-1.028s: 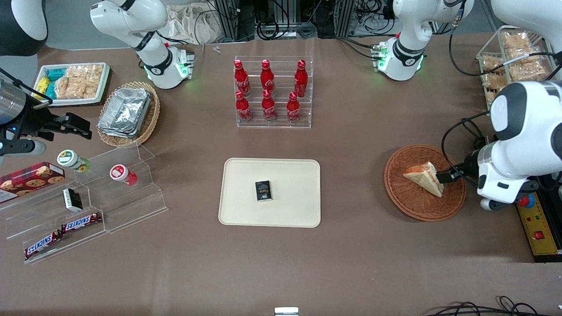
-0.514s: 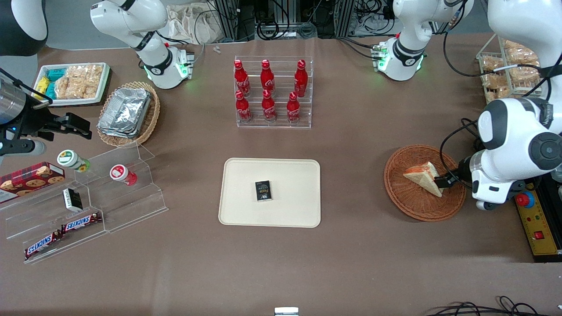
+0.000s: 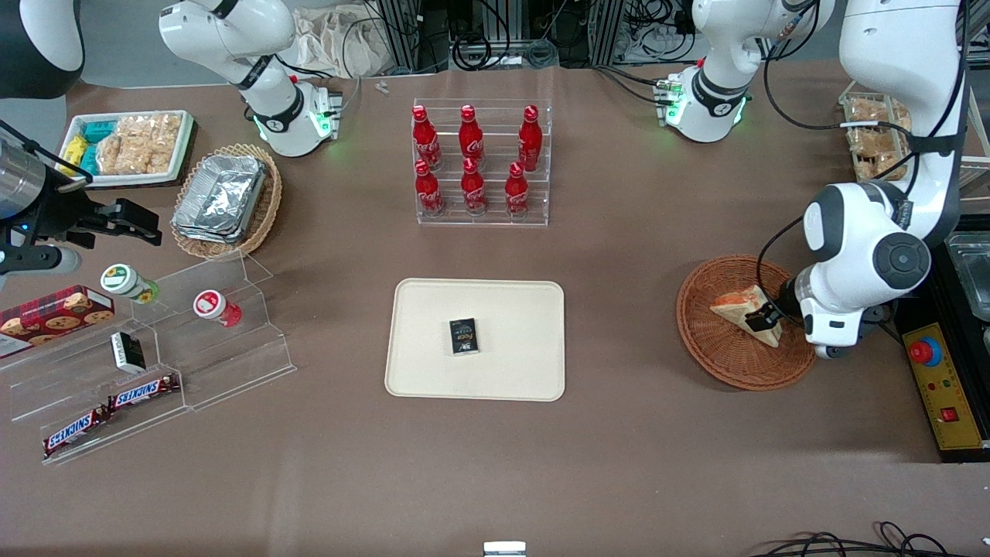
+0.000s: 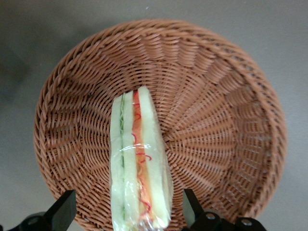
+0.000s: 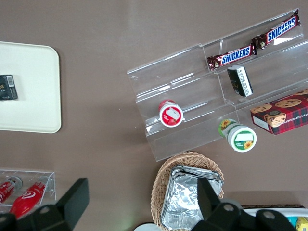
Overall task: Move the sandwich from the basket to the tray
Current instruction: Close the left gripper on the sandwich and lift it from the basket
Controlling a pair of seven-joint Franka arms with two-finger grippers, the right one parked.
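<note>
The sandwich (image 3: 741, 306), a wrapped wedge of white bread with orange and green filling, lies in the round reddish-brown basket (image 3: 727, 363) toward the working arm's end of the table. My left gripper (image 3: 762, 317) is well above the basket, open, one finger on each side of the sandwich's wide end. In the left wrist view the sandwich (image 4: 139, 159) stands edge-up between the two black fingers (image 4: 191, 207), with a gap on both sides, and the basket (image 4: 216, 120) weave spreads around it. The cream tray (image 3: 510, 309) lies at the table's middle, apart from the basket.
A small black packet (image 3: 464, 336) lies on the tray. A clear rack of red bottles (image 3: 479, 166) stands farther from the front camera than the tray. A yellow control box with a red button (image 3: 940, 387) sits beside the basket. Clear stepped shelves (image 3: 155, 363) with snacks stand toward the parked arm's end.
The left arm has swung in toward the basket and the gripper has slid farther over the sandwich's wide end. The sandwich and basket have stayed put.
</note>
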